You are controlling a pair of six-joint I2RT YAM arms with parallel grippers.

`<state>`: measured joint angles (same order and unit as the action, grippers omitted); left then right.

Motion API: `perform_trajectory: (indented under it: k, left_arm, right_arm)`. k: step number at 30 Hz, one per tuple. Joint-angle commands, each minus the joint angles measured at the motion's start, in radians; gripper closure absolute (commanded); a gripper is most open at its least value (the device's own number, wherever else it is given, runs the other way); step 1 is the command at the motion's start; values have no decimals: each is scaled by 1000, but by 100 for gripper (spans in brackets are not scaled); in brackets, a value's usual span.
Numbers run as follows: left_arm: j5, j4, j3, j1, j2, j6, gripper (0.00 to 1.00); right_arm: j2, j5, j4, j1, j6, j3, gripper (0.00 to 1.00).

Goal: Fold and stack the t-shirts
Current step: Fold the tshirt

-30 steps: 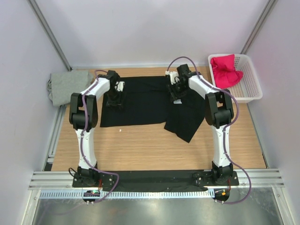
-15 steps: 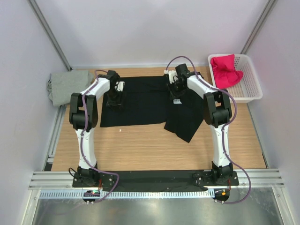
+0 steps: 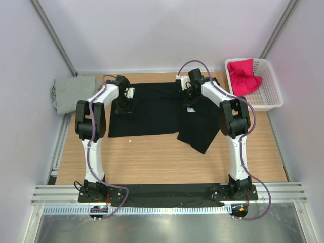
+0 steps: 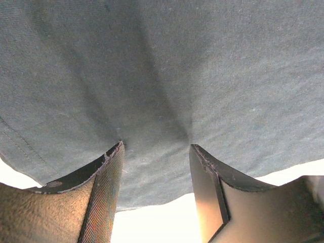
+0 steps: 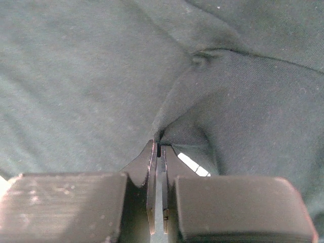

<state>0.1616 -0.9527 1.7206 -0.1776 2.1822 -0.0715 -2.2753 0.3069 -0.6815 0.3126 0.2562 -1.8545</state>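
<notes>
The black t-shirt (image 3: 152, 109) lies spread on the wooden table, its right part bunched and hanging towards the front. My left gripper (image 3: 125, 108) is open, its fingers pressed down on the shirt's left edge, with the cloth (image 4: 167, 76) between the tips (image 4: 157, 147). My right gripper (image 3: 189, 101) is shut on a pinched fold of the black shirt (image 5: 101, 76) near its middle right; its tips (image 5: 158, 143) show in the right wrist view. The grey t-shirt (image 3: 73, 92) lies folded at the far left. The magenta-red t-shirt (image 3: 243, 76) sits in the basket.
A white mesh basket (image 3: 268, 98) stands at the back right corner. A small white label (image 3: 191, 110) shows on the black shirt below the right gripper. Bare wood (image 3: 152, 162) stretches between the shirt and the arm bases.
My right gripper has shifted slightly left and towards the back and has just closed on the black cloth. The left arm has not moved.
</notes>
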Motion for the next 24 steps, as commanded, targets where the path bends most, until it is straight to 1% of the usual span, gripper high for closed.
perform_trajectory:
  k: [1,8,12,13,14,15,16,17,19,21,24]
  left_arm:
    - [15,19,42,-5,10,-7,44]
    - [19,17,54,-14,17,-8,44]
    - [18,15,53,-14,14,-7,44]
    - [18,15,53,-13,14,-7,44]
    - [16,17,53,-13,14,-7,44]
    - [18,17,54,-13,16,-8,44]
    - [18,17,56,-14,16,-8,44]
    - [18,17,60,-14,16,-8,44]
    - [19,12,63,-14,13,-5,44]
    - [21,3,74,-13,2,2,44]
    - [23,-9,108,-11,-18,21,44]
  right_arm:
    - [112,41,-4,13,-15,17,99]
    - [169,69,-18,25,-29,78,99]
    - [188,90,-65,28,-25,83,99]
    - [194,95,-72,29,-25,86,97]
    - [192,97,-76,29,-29,89,92]
    - [192,103,-88,29,-28,90,83]
    - [186,103,-95,29,-26,90,64]
    - [185,101,-93,29,-23,90,57]
    - [183,68,-89,25,-25,81,51]
    - [195,46,-69,14,-31,75,50]
    - [212,37,-35,-35,-67,51,50]
